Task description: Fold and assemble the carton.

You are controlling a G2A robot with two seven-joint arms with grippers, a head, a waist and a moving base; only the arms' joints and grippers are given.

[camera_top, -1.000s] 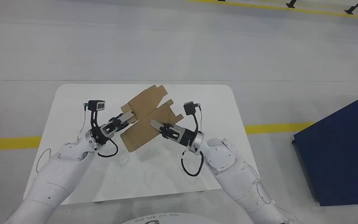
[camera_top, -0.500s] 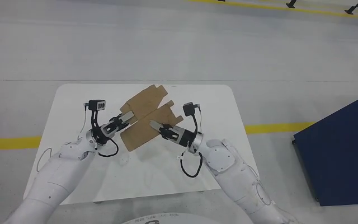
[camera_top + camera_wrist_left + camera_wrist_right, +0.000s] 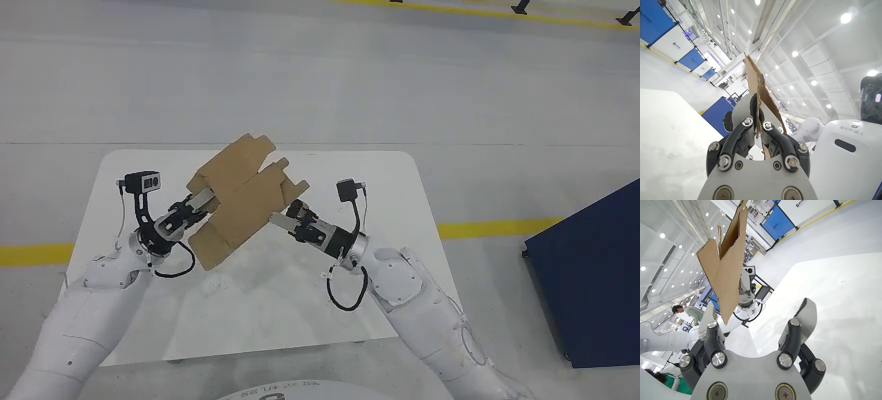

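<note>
1. Since one second ago, the left arm has lifted the carton [image 3: 240, 190] higher and toward its own side. The right jaws, which were then on the carton's edge, have let it go.
2. The top view shows the carton as a flattened brown sheet with flaps, tilted in the air over the far part of the bench [image 3: 390, 180]. The left wrist view shows the carton [image 3: 762, 91] at a steep angle, with its panels spread apart.
3. The left jaws are closed on the carton's lower edge, and the cardboard is pinched between both pads.
4. The right jaws are spread wide and hold nothing.
5. In the right wrist view the carton [image 3: 727, 272] hangs beyond the right jaws. Its lowest corner is just beside one fingertip, with no contact visible.
</note>
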